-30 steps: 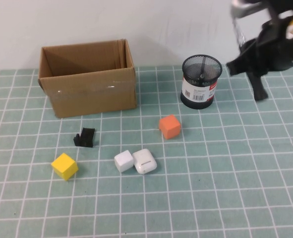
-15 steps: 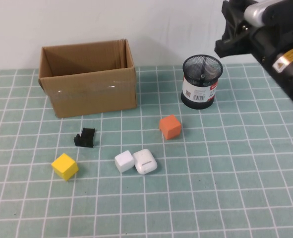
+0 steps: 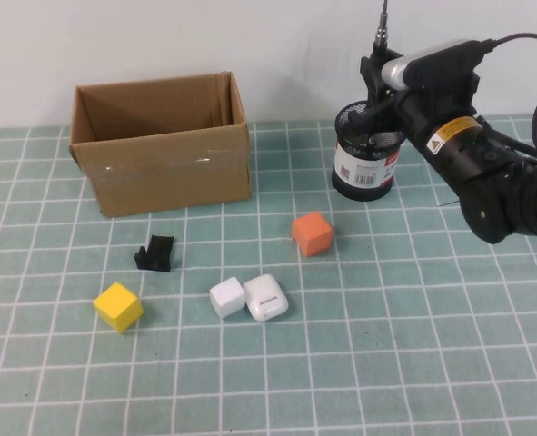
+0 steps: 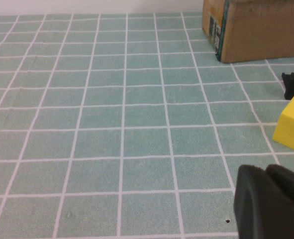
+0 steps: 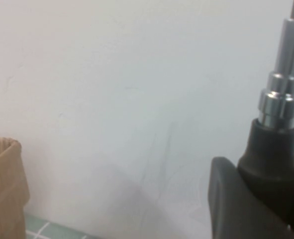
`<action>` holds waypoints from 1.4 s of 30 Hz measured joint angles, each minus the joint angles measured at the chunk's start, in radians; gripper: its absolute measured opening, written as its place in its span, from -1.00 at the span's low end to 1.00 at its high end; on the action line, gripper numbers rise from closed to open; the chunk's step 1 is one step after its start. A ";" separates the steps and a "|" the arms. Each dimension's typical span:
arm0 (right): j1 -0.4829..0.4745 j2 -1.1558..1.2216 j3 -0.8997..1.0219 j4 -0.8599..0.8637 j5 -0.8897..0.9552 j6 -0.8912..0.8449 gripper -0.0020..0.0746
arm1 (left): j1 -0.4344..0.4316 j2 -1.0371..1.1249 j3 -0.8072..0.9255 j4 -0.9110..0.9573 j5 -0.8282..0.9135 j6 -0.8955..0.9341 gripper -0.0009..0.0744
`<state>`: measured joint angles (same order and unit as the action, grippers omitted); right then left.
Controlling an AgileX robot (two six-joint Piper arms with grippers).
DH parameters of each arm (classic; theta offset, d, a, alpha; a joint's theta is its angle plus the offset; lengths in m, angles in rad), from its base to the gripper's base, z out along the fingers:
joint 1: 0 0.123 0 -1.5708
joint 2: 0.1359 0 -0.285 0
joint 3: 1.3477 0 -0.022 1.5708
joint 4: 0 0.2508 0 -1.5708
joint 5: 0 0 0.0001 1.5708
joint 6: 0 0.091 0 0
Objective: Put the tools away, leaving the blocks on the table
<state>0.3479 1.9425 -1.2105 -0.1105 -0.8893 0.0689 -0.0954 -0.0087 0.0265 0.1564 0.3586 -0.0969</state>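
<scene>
Near the table's (image 3: 450,363) far right edge, right gripper (image 3: 380,80) hangs over the black mesh cup (image 3: 369,150), clamped on the screwdriver (image 3: 381,32), metal tip up. Orange block (image 3: 312,232), white block (image 3: 227,296) & yellow block (image 3: 118,304) sit mid-table w/ a black bracket (image 3: 155,252). Left gripper (image 4: 268,201) low by yellow block; its fingers are shut on nothing.
</scene>
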 joint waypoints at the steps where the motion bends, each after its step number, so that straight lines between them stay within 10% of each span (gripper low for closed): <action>1: 0.000 0.005 0.000 0.000 0.001 0.003 -0.96 | 0.000 0.000 0.000 0.000 0.000 0.000 -0.98; 8: 0.000 0.026 0.000 0.000 0.043 0.003 -0.91 | 0.000 0.000 0.000 0.000 0.000 0.000 -0.98; 18: 0.000 0.015 0.000 0.090 0.059 0.024 0.01 | 0.000 0.000 0.000 0.000 0.000 0.000 -0.98; 31: 0.013 -0.194 0.094 0.079 0.181 -0.032 -0.04 | 0.000 0.000 0.000 0.000 0.000 0.000 -0.98; 38: 0.022 -0.556 0.241 0.075 0.544 -0.056 -0.91 | 0.000 0.000 0.000 0.000 0.000 0.000 -0.98; 42: 0.022 -0.748 0.247 0.078 0.859 -0.069 -0.97 | 0.000 0.000 0.000 0.000 0.000 0.000 -0.98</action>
<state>0.3696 1.1946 -0.9631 -0.0330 -0.0301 0.0000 -0.0954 -0.0087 0.0265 0.1564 0.3586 -0.0969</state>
